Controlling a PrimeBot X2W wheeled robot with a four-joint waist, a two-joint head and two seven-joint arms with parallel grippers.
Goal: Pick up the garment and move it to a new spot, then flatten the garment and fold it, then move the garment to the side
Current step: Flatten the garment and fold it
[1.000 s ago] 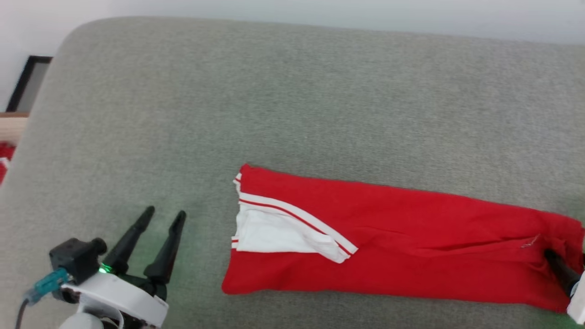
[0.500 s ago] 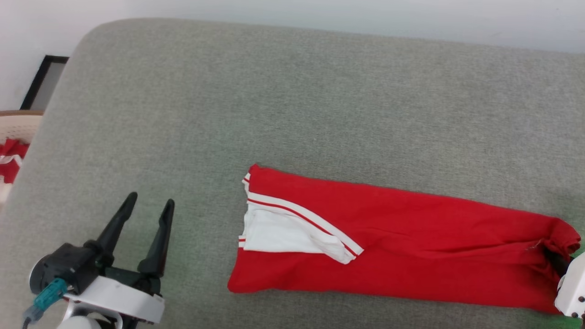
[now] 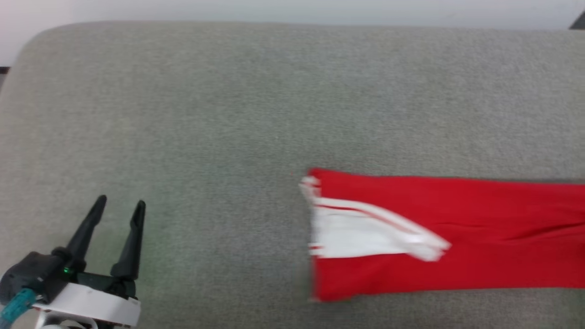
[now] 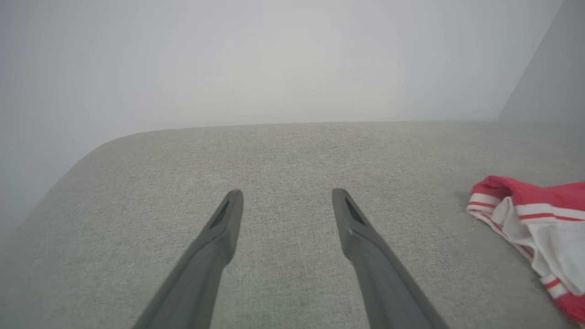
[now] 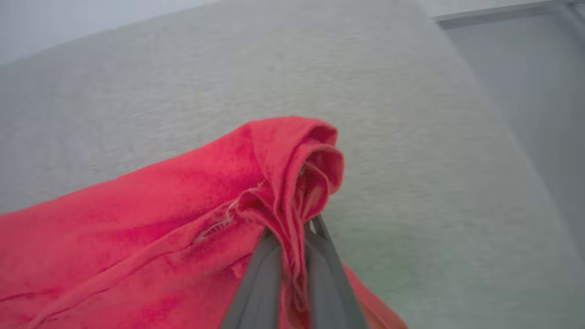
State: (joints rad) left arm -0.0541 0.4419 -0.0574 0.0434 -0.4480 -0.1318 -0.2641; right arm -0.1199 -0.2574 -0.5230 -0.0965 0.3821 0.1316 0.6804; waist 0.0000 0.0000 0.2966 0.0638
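Red garment (image 5: 137, 214) pinched at its bunched end — right end effector (image 5: 295, 227) clenched on it.
Lower left, the left end effector (image 3: 121, 201) stands released over the grey cushion (image 3: 228, 114).

Red garment (image 3: 457, 237) folded in a strip on cushion, right end lifted

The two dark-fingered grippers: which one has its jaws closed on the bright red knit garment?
The right gripper: its jaws pinch a bunched end of the bright red knit garment. The left gripper stands open, empty.
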